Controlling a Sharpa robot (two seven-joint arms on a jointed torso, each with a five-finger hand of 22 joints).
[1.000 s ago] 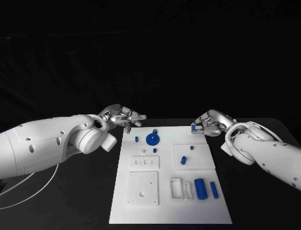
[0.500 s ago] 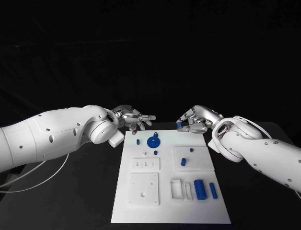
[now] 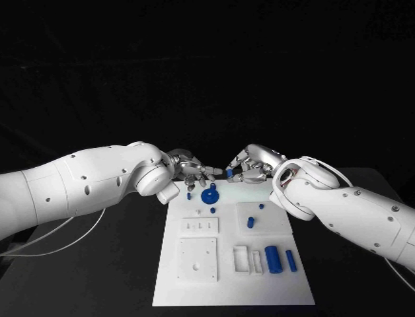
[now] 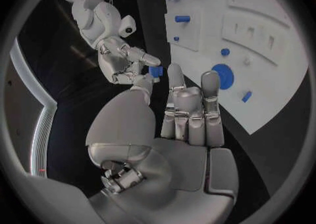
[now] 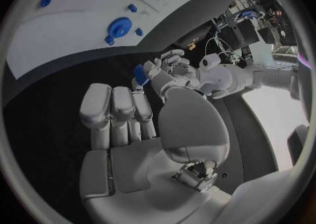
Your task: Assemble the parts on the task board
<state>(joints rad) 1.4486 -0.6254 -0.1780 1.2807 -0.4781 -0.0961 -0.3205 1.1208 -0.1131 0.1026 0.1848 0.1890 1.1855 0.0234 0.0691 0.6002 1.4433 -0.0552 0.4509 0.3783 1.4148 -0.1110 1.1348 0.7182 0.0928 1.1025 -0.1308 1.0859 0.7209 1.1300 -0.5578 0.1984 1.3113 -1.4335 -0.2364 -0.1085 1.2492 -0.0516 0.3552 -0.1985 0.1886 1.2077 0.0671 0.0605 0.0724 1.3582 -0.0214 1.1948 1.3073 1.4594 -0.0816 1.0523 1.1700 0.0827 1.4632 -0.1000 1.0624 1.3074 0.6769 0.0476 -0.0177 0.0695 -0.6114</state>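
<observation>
The white task board (image 3: 234, 277) lies in the middle of the black table. Above its far edge my right hand (image 3: 250, 168) pinches a small blue part (image 3: 229, 173) at its fingertips. The same part (image 4: 156, 71) is held out by the right hand (image 4: 120, 59) in the left wrist view, and it shows as the blue part (image 5: 139, 74) in the right wrist view. My left hand (image 3: 194, 173) hovers just beside it with bent fingers (image 4: 189, 109) and holds nothing; its thumb reaches close to the part. I cannot tell whether it touches. A blue disc (image 3: 209, 195) stands on the board below both hands.
Small blue pegs (image 3: 252, 222) sit on the raised square block at the board's right. Two blue cylinders (image 3: 274, 259) lie near the front right beside white slotted blocks (image 3: 244, 259). A white square plate (image 3: 197, 259) occupies the front left.
Both hands have moved inward over the board's far edge until they nearly meet. The right hand carried the blue part leftward with it.
</observation>
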